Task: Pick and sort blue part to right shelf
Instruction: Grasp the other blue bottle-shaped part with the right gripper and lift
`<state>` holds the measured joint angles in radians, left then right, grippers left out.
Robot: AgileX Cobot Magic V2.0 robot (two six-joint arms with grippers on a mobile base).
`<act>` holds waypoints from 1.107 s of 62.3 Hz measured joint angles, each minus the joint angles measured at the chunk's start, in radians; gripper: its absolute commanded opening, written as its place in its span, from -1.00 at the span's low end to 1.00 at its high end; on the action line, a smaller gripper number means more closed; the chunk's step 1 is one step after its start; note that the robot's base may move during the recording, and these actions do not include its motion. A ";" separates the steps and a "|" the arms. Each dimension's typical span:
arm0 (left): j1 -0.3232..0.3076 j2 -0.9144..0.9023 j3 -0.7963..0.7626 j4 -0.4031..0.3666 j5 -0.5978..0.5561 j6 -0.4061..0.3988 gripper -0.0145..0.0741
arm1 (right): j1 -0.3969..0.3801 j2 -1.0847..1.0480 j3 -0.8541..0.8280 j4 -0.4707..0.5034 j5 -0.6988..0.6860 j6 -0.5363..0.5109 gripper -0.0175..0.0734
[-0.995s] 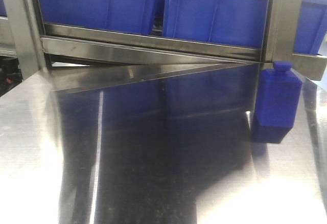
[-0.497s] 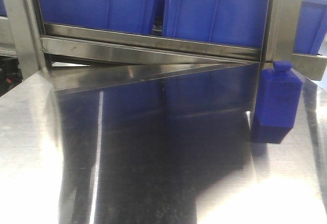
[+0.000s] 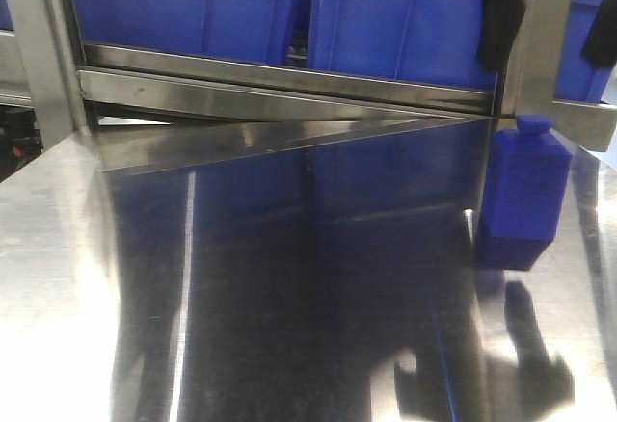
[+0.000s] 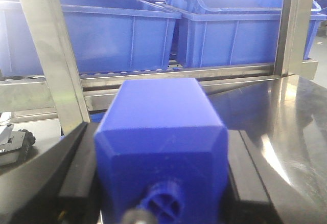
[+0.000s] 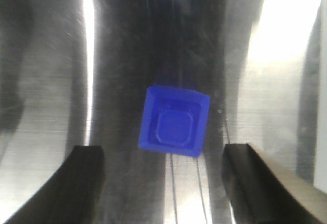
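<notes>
A blue bottle-shaped part (image 3: 523, 194) stands upright at the right of the steel table (image 3: 289, 297), next to the rack post. My right gripper (image 3: 548, 32) hangs above it, black fingers (image 3: 496, 17) spread. In the right wrist view the part (image 5: 174, 120) is seen from straight above, and my right gripper (image 5: 163, 151) is open with a finger on each side, clear of it. My left gripper (image 4: 161, 155) is shut on another blue part (image 4: 161, 114), cap end toward the camera, with a black finger (image 4: 76, 157) pressed against each side.
A steel rack (image 3: 280, 80) runs along the table's far edge, holding blue bins (image 3: 405, 22). Its upright post (image 3: 540, 75) stands just behind the standing part. The left wrist view shows more blue bins (image 4: 117, 35) and a slanted steel upright (image 4: 51, 55).
My right gripper's fingers have come into the top right of the front view, above the standing part, and their shadow now falls on the table at bottom right. The part has not moved.
</notes>
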<state>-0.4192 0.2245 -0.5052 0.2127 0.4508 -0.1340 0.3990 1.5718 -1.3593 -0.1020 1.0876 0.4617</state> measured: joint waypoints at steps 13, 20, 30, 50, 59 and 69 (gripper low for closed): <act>0.000 0.000 0.000 0.000 0.009 0.000 0.06 | 0.000 0.104 -0.002 -0.015 -0.006 0.006 0.62; 0.000 0.000 0.000 0.000 0.012 0.000 0.06 | -0.018 0.148 -0.002 -0.017 -0.016 0.006 0.62; 0.000 0.000 0.000 0.000 0.015 0.000 0.06 | -0.051 0.203 -0.002 -0.019 -0.031 0.006 0.62; 0.000 0.000 0.000 0.000 0.022 0.000 0.06 | -0.046 0.265 -0.004 -0.017 -0.060 0.006 0.12; 0.000 0.000 0.000 0.000 0.028 0.000 0.06 | -0.042 0.265 -0.004 -0.017 -0.072 0.006 -0.27; 0.000 -0.002 0.000 0.009 0.045 -0.031 0.06 | -0.042 0.258 -0.004 -0.017 -0.078 0.006 -0.27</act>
<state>-0.4192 0.2228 -0.5052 0.2213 0.4955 -0.1652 0.3570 1.8296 -1.3630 -0.1193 1.0100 0.4678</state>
